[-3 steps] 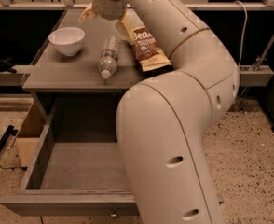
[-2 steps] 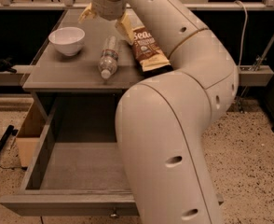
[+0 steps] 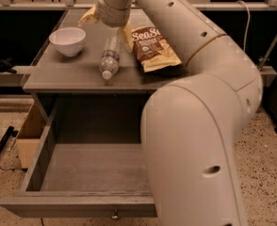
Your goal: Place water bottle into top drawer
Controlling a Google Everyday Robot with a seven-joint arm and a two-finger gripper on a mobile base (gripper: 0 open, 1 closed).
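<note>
My tool [image 3: 106, 32] hangs over the counter [image 3: 58, 74], spread wide, gripping nothing. The water bottle [image 3: 110, 58] lies flat just at its 6 o'clock, long axis 12-to-6, cap pointing toward the open top drawer [image 3: 82, 206].

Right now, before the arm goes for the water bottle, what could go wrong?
The water bottle lies on its side on the table, so a nudge from the open gripper above it could roll it toward the bowl. One of the fingers hangs close to the snack bag and might snag it. The arm hides the right side of the top drawer, so placement there cannot be checked.
</note>
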